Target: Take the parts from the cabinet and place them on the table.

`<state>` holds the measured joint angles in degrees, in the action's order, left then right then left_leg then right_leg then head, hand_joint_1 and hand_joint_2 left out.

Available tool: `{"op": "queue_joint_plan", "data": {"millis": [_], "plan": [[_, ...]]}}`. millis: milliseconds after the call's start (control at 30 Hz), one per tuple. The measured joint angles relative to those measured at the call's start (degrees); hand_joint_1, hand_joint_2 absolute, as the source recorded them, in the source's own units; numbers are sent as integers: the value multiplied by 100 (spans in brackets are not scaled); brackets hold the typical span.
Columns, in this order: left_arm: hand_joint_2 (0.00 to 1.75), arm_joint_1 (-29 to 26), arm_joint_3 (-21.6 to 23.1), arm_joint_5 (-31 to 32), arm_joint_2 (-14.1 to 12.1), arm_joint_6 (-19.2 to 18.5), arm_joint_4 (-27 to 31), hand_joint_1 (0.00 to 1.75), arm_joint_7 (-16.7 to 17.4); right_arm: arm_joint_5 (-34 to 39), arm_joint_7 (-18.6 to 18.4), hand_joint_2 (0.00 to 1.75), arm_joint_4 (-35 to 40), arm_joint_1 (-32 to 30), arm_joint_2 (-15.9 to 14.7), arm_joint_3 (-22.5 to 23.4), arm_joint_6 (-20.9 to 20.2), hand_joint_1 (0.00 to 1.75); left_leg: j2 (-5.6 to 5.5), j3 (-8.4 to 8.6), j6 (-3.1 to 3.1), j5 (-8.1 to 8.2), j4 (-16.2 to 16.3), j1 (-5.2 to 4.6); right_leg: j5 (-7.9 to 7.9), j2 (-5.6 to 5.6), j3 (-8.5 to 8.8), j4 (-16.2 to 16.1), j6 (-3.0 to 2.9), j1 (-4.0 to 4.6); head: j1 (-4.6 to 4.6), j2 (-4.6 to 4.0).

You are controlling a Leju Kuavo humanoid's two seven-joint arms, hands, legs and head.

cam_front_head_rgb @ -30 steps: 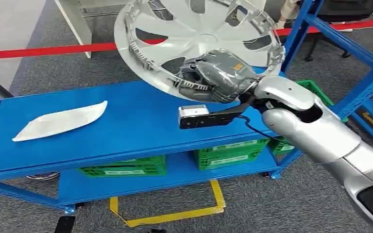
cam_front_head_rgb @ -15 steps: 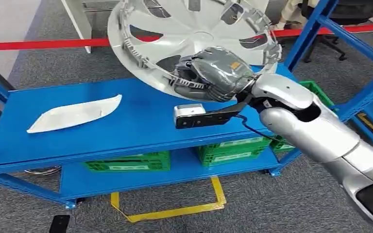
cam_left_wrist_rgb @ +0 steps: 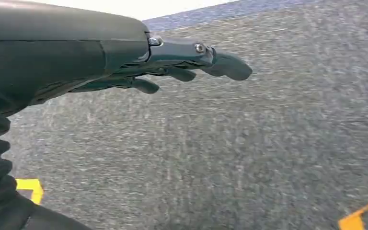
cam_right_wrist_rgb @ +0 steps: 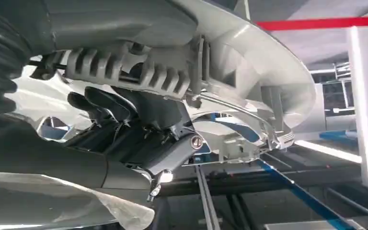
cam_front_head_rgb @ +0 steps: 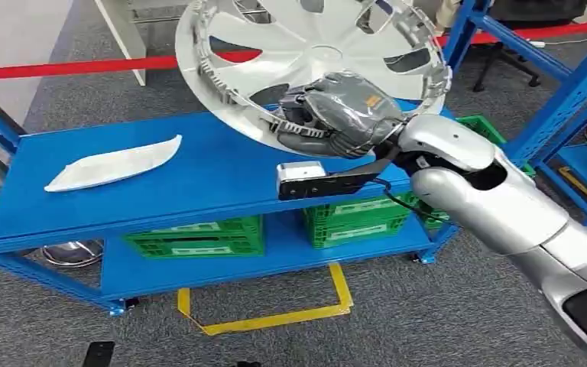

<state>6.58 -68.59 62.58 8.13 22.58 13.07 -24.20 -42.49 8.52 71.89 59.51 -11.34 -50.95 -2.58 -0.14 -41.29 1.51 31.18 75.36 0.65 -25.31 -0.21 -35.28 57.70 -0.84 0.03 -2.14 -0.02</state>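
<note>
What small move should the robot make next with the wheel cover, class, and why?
Probably keep it held up and back away from the blue rack: the right hand grips the wheel cover by its rim, tilted above the rack, with the white part lying well aside.

— Head view?
— High, looking down on the rack (cam_front_head_rgb: 199, 183).
— Wrists?
— Left faces the floor (cam_left_wrist_rgb: 244, 143), close; right sits under the hubcap (cam_right_wrist_rgb: 249, 62), which the head view shares.
</note>
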Motion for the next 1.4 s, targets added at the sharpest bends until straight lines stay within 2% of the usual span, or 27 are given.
{"op": "queue_joint_plan", "data": {"millis": [67, 133, 267, 300, 333, 400, 433, 467, 500, 567, 600, 633, 667, 733, 767, 800, 833, 900, 933, 967, 1033, 1100, 1133, 1167, 1300, 1333, 1400], "plan": [[175, 2, -2, -2, 0, 7, 0, 0, 0, 0, 0, 175, 0, -3, 0, 2, 6, 175, -1, 590, -17, -340, -808, 10, 84, 7, -150, 54, 33, -3, -2, 0], [175, 12, -2, -2, 2, 13, 0, 0, 0, 0, -2, 175, 0, -1, -4, 13, 13, 175, -19, 1143, -65, -129, -1640, -9, 155, 12, -242, 91, 92, 22, -2, 0], [175, -4, -2, 0, -4, 39, 0, 0, 5, 0, 0, 175, -15, -27, -18, 28, 42, 175, -24, 992, -258, -298, -1718, -58, 356, 12, -298, 50, 228, -10, -4, 2], [175, 7, -5, -2, 4, 44, 0, 0, 5, 0, 0, 175, -26, -35, -53, 33, 68, 175, 18, 956, -308, -379, -1740, -40, 182, 34, -384, 131, 244, -31, -4, 0], [175, 10, -4, 0, 2, 48, 0, 0, 5, -2, 0, 175, -29, -35, -55, 33, 72, 175, 16, 873, -371, -452, -1749, -37, -159, 33, -522, 372, 251, -19, 24, 0], [175, 8, -5, -4, -13, 59, 0, 0, 7, -2, 0, 175, -33, -39, -59, 37, 74, 175, 24, 710, -394, -579, -1743, -52, -777, 28, -727, 1232, 278, -24, 26, 0], [175, 6, -5, -4, -13, 61, 0, 0, 7, -2, 0, 175, -35, -46, -66, 37, 74, 175, 26, 624, -394, -643, -1735, -60, -935, 27, -810, 1631, 287, -24, 26, 0], [175, 6, -5, -4, -13, 63, 0, 0, 7, -2, 0, 175, -37, -59, -72, 37, 77, 175, 29, 545, -392, -701, -1732, -64, -949, 28, -816, 1861, 290, -22, 26, 2], [175, 7, -5, -2, -13, 63, 0, 0, 9, -2, 0, 175, -39, -73, -87, 37, 76, 175, 30, 445, -388, -777, -1729, -66, -784, 27, -682, 1843, 285, -22, 24, 0], [175, 8, -4, -2, -4, 66, 0, 0, 18, 0, 0, 175, -37, -71, -116, 44, 79, 175, 30, 285, -368, -898, -1720, -65, -401, 25, -154, 1202, 260, -22, 26, 0], [175, 9, -4, -4, -4, 68, 0, 0, 31, 2, -2, 175, -37, -67, -120, 61, 79, 175, 29, 227, -351, -959, -1706, -65, -357, 17, 246, 659, 243, -21, 28, 2], [175, 3, -7, -4, -4, 70, 0, 0, 31, 2, -9, 175, -37, -63, -133, 92, 81, 175, 20, 173, -317, -1005, -1692, -88, -589, 5, 604, 122, 230, 0, 28, 0], [175, -2, -7, -9, -2, 72, 0, 0, 31, 11, -5, 175, -35, -64, -133, 133, 87, 175, 18, 152, -286, -1061, -1682, -85, -655, 16, 737, -98, 232, 3, 4, 2], [175, -6, -7, -11, -2, 83, 0, 0, 29, 13, -2, 175, -37, -58, -190, 184, 94, 175, 20, 147, -211, -1188, -1737, -64, -584, 22, 613, -39, 201, 33, 31, 2], [175, -19, -7, -11, -2, 83, 0, 0, 29, 13, -2, 175, -37, -59, -201, 197, 96, 175, 12, 138, -172, -1239, -1762, -77, -519, 19, 574, -64, 138, 28, 26, 2], [175, -23, -7, -11, -13, 87, 0, 0, 29, 15, -2, 175, -39, -49, -208, 201, 105, 175, 11, 99, -148, -1177, -1726, -55, -429, -4, 563, -99, 73, -28, 37, 0], [175, -34, -7, -11, -13, 98, 0, 0, 24, 15, -2, 175, -37, -37, -208, 208, 112, 175, 6, 30, -116, -855, -1562, -57, -361, 3, 505, -101, 23, -21, 9, 2], [175, -32, -7, -11, 0, 103, 0, 0, 4, 15, 13, 175, -33, -35, -214, 251, 122, 175, 5, -157, -57, -120, -704, -22, -193, 9, 331, -94, -13, -11, -2, 0], [175, -27, -7, -11, 0, 103, 0, 0, -6, 15, 13, 175, -35, -35, -219, 258, 122, 175, 4, -239, -34, 93, -232, -12, -125, 9, 241, -88, -10, -4, -4, 2], [175, -25, -7, -11, -2, 103, 0, 0, -15, 15, 13, 175, -35, -37, -219, 258, 122, 175, 4, -248, -19, 149, 61, -7, -90, 14, 158, -83, -2, -2, -2, 0], [175, -25, -7, -2, 0, 112, 0, 0, -33, 15, 13, 175, -35, -39, -230, 269, 122, 175, 5, -29, -7, -163, 10, 0, 18, 14, -2, -63, 29, -3, -7, 0], [175, -24, -7, 17, 0, 127, 0, 0, -39, 18, 13, 175, -35, -39, -249, 282, 122, 175, 4, 602, -31, -468, -813, 12, 131, 18, -145, -38, 71, -4, -7, 2], [175, -15, -7, 24, 0, 133, 0, 0, -41, 26, 11, 175, -33, -39, -256, 288, 122, 175, -1, 989, -60, -272, -1364, 12, 170, 15, -182, -19, 100, -2, -4, 2], [175, -7, -7, 35, -2, 138, 0, 0, -44, 42, -4, 175, -35, -36, -269, 310, 120, 175, -8, 1191, -98, -142, -1717, -17, 194, 11, -228, 1, 130, 16, 7, 0], [175, -13, -7, 53, -2, 160, 0, 0, -44, 164, -11, 175, -37, -46, -301, 326, 63, 175, 16, 1094, -290, -267, -1788, -51, 345, 7, -312, -21, 258, -27, 2, 0], [175, -11, -7, 52, -2, 160, 0, 0, -44, 199, -11, 175, -37, -43, -326, 332, 37, 175, 33, 1048, -331, -311, -1794, -44, 165, 15, -429, 122, 272, -39, 15, 0], [175, -12, -7, 74, -9, 166, 0, 0, -39, 273, -7, 175, -39, -38, -345, 339, -29, 175, 37, 958, -385, -384, -1791, -49, -356, 14, -735, 931, 300, -39, 31, 2]]}}
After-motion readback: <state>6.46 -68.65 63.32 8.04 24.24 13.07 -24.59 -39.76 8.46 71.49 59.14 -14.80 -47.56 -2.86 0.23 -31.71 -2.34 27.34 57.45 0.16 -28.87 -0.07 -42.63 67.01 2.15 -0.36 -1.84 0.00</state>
